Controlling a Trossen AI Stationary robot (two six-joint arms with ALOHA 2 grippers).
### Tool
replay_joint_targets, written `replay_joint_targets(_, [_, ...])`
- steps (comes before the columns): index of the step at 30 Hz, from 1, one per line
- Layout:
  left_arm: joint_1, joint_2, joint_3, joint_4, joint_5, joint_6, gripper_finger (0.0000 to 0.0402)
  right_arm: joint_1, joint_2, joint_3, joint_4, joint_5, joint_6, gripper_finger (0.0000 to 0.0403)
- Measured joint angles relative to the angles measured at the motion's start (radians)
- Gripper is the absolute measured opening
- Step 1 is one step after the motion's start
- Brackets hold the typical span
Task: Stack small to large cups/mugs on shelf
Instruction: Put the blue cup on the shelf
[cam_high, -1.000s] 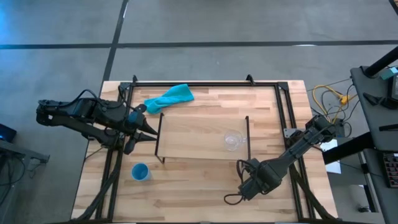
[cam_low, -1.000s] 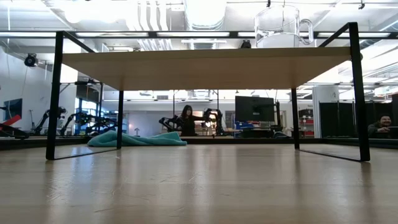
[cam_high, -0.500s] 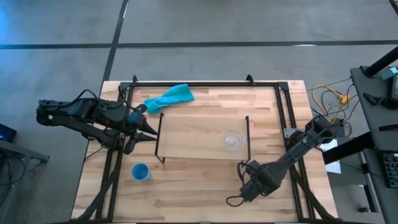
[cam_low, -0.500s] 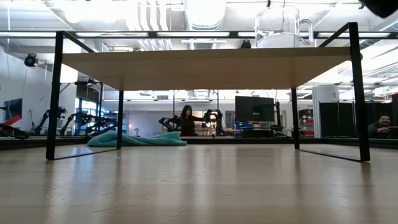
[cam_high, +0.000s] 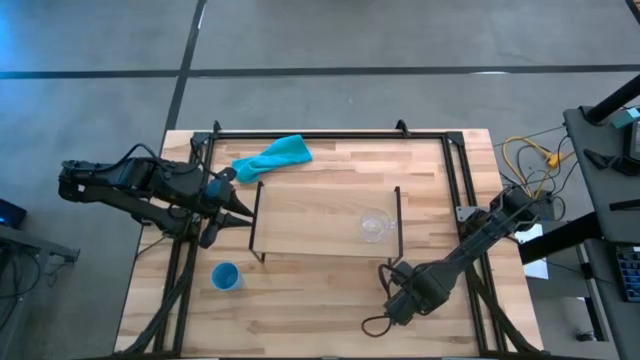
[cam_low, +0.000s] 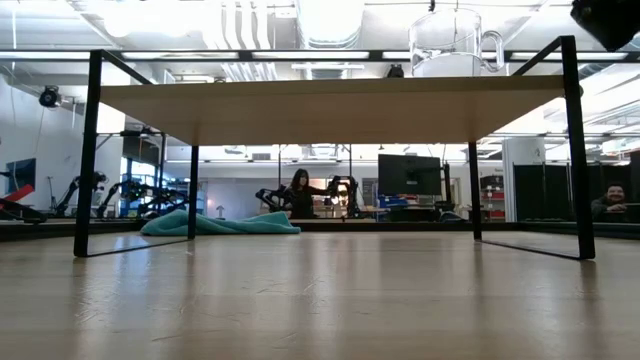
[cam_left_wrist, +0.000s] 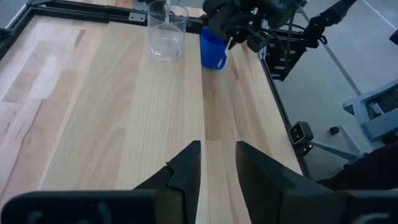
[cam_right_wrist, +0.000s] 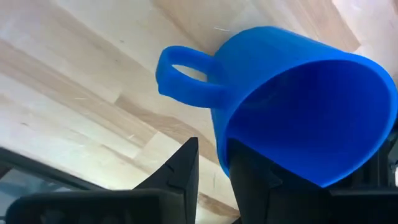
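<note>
The dark-blue mug (cam_right_wrist: 292, 93) is under my right gripper (cam_right_wrist: 211, 149), which is part open over the table near the shelf's near right corner (cam_high: 398, 298). The mug also shows in the left wrist view (cam_left_wrist: 213, 48). In the high view the gripper hides it. The clear glass cup (cam_high: 374, 226) stands on the light-wood shelf (cam_high: 310, 220), toward its right end, and shows in the low view (cam_low: 455, 40). The small light-blue cup (cam_high: 226, 276) stands on the table near the shelf's near left corner. My left gripper (cam_high: 240, 212) is open and empty at the shelf's left end. My right gripper is at the mug's rim wall (cam_right_wrist: 219, 134), beside the handle (cam_right_wrist: 186, 81). One finger (cam_right_wrist: 249, 171) is inside the mug and the other (cam_right_wrist: 183, 168) is outside. The mug stands on the table.
A teal cloth (cam_high: 272, 157) lies at the table's far left. The shelf's black wire legs (cam_low: 88, 150) stand on the table. Black frame rails (cam_high: 330, 132) run along the table's edges. Cables (cam_high: 530, 155) lie off the right side. People show in the room behind (cam_low: 299, 190).
My right gripper has come down a little toward the mug. Its dark body has come into the low view's top right corner. The left arm, the glass cup and the light-blue cup have kept still.
</note>
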Motion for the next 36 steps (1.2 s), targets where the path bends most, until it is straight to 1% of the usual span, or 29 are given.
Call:
replay_joint_targets(8, [0.000,0.003,0.002,0.007,0.000,-0.003,0.0086,0.000,-0.001,-0.028,0.003,0.000,-0.035,0.0072])
replay_joint_targets(11, [0.001,0.003,0.000,0.017,0.000,-0.003,0.0086,0.000,-0.001,-0.035,0.002,0.000,-0.048,0.0057])
replay_joint_targets(15, [0.001,0.005,0.001,0.038,0.000,-0.003,0.0086,0.000,-0.001,-0.034,0.004,0.000,-0.056,0.0017])
replay_joint_targets(18, [0.001,0.003,0.001,0.052,0.000,-0.003,0.0086,0.000,-0.003,-0.021,0.001,-0.007,-0.056,0.0011])
replay_joint_targets(22, [0.000,0.005,0.002,0.052,0.000,-0.004,0.0086,0.000,-0.018,0.051,0.002,-0.043,-0.045,0.0010])
replay_joint_targets(26, [0.000,0.005,0.002,0.054,0.000,-0.006,0.0086,-0.002,-0.032,0.187,0.001,-0.042,-0.021,0.0010])
replay_joint_targets(29, [0.000,0.011,0.002,0.058,0.000,-0.006,0.0086,-0.002,-0.033,0.316,0.002,0.015,-0.032,0.0010])
replay_joint_targets(32, [0.000,0.013,0.003,0.061,0.000,-0.002,0.0086,-0.007,-0.034,0.447,0.005,0.134,-0.078,0.0009])
replay_joint_targets(36, [0.000,0.020,0.000,0.084,0.000,-0.002,0.0086,-0.036,-0.034,0.583,0.003,0.290,-0.149,0.0009])
